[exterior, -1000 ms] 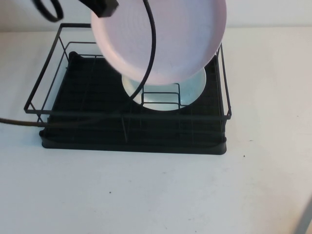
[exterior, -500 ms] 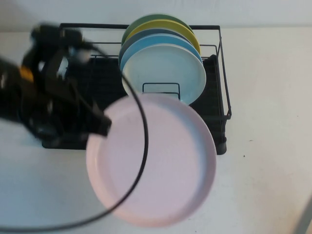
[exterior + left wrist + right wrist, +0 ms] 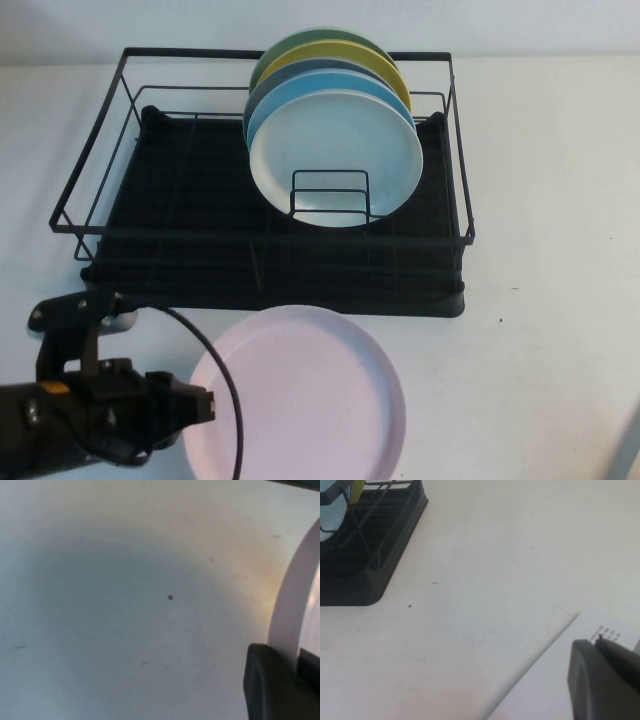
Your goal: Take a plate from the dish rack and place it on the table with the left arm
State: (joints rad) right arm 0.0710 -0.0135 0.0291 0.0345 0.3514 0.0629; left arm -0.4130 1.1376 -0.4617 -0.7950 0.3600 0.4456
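Note:
The pale pink plate (image 3: 300, 395) lies low over the white table (image 3: 540, 350), in front of the black dish rack (image 3: 270, 240). My left gripper (image 3: 203, 408) is at the plate's left rim and is shut on it; in the left wrist view the rim (image 3: 292, 610) runs between the two black fingers (image 3: 265, 685). Whether the plate rests fully on the table I cannot tell. My right gripper (image 3: 600, 645) is shut and empty, parked to the right over a white sheet (image 3: 545, 690); it is out of the high view.
Several plates stand upright in the rack: a white/pale mint one (image 3: 335, 160) in front, then light blue, yellow and green behind. The rack's corner shows in the right wrist view (image 3: 365, 555). The left arm's cable (image 3: 225, 385) arcs over the pink plate.
My left arm has brought the pink plate from high above the rack, forward and down, to the table in front of the rack. The right arm has not moved.

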